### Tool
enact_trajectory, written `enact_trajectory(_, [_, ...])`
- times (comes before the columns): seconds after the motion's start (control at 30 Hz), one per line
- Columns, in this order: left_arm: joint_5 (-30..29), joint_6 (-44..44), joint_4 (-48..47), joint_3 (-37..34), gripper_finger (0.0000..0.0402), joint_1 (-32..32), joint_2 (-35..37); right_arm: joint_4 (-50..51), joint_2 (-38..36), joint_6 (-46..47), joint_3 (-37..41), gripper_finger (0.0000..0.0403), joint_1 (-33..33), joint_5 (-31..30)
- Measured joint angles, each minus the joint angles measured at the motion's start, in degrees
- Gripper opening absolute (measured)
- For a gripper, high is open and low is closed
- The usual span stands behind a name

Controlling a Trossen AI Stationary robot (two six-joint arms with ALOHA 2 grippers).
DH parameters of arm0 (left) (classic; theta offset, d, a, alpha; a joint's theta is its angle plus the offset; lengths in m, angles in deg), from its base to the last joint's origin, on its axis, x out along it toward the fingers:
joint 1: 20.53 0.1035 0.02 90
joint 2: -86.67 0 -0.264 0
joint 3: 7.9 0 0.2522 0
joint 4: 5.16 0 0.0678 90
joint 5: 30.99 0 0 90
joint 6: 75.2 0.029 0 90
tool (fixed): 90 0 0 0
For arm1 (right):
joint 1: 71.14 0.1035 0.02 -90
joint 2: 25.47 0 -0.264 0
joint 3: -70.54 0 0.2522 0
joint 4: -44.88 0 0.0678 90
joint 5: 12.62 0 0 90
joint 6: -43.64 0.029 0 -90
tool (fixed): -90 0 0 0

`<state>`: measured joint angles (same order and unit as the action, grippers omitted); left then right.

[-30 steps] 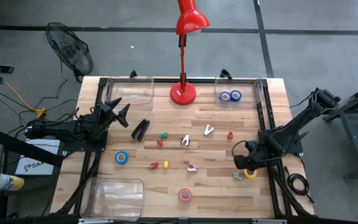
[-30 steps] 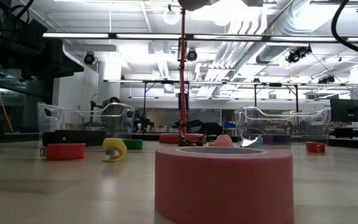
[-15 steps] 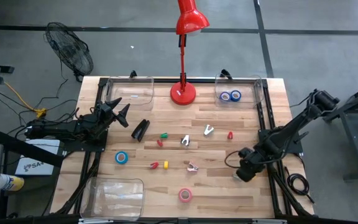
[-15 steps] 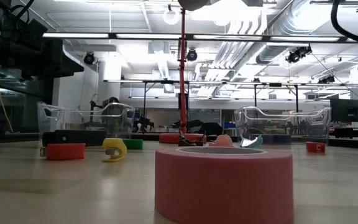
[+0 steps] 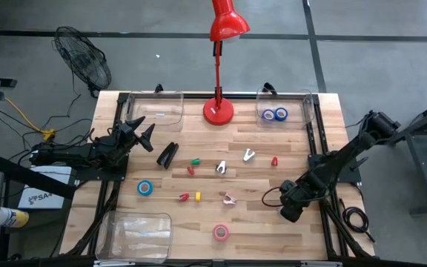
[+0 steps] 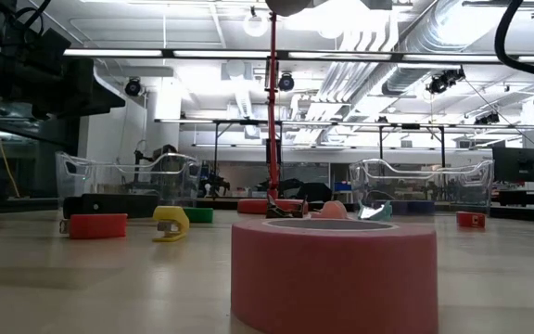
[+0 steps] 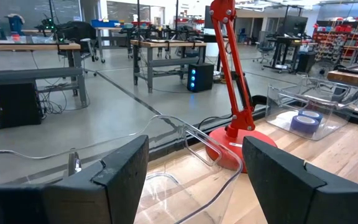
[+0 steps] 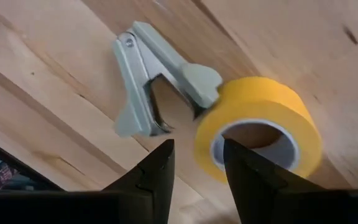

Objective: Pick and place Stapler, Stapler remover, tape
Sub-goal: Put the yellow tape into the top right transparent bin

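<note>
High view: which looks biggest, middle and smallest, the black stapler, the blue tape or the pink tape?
1. The stapler, clearly longest.
2. The blue tape and pink tape look about equal, so I won't rank them.

Premises: an industrial robotics laboratory or workshop hall. The low view shows a high open ceiling with exposed ducting and strip lighting. The left wrist view shows a polished concrete floor, rows of metal-framed workbenches and computer equipment. The high view shows a wooden worktable beside a floor fan and trailing cables.
</note>
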<state>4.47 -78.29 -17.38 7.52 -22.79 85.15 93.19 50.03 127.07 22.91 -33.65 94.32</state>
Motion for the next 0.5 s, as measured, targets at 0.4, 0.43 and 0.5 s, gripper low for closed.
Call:
enact_trajectory(0.4, [0.02,0.01,0.01,-0.01,0.0254,0.00,0.01,-3.22,6.79,-1.60,-0.13,0.0120,-0.02,2.88])
enact_trajectory(0.43, [0.02,0.00,0.02,-0.01,0.0254,0.00,0.02,-3.18,6.82,-1.60,-0.13,0.0114,-0.02,3.06])
enact_trajectory(0.5, [0.02,0.00,0.02,-0.01,0.0254,0.00,0.02,-2.90,6.87,-1.60,-0.23,0.0095,0.00,3.21])
